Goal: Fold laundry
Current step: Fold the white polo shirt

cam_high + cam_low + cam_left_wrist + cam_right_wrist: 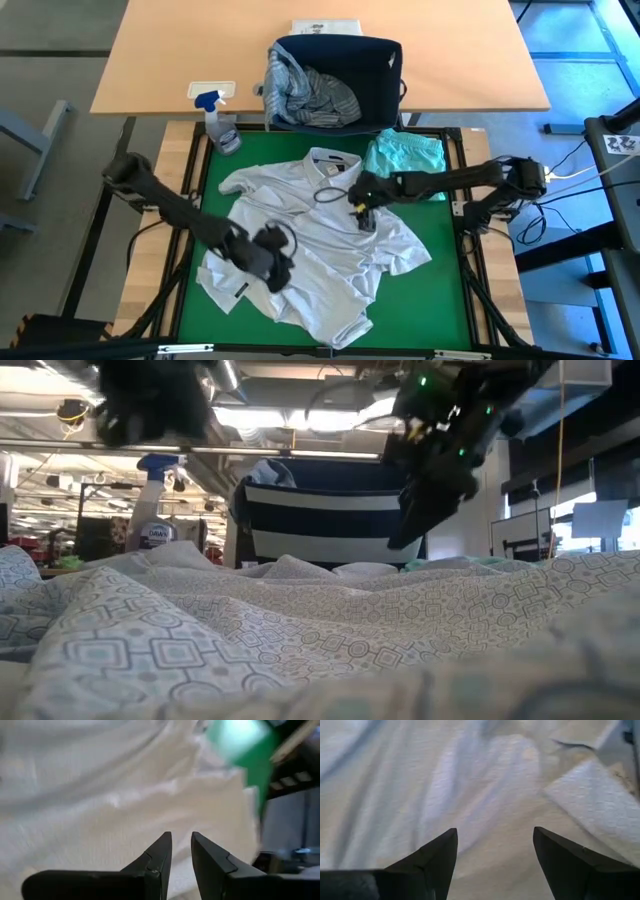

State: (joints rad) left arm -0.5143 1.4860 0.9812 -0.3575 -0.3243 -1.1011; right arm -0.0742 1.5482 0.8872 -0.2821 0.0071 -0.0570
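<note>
Right tool (362,212) hangs wide open and empty over the shirt's (330,240) chest, near the collar (333,160). Left tool (272,262), nearly closed and empty, sits over its lower half. It's spread on the green counter (440,300). I'd pinch 1 layer at the edges, then fold smoothly.

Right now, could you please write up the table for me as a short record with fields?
surface: green mat on the table
spread garment: pale patterned collared shirt, laid open and rumpled across the mat
folded item: mint-teal garment by the shirt's far right corner
basket: navy-and-white striped basket behind the mat, holding a grey-blue striped shirt
other item: spray bottle at the mat's far left corner
left claw: over the shirt's lower left part, fingers narrowly apart, nothing between them
right claw: above the shirt's middle, open, empty
</note>
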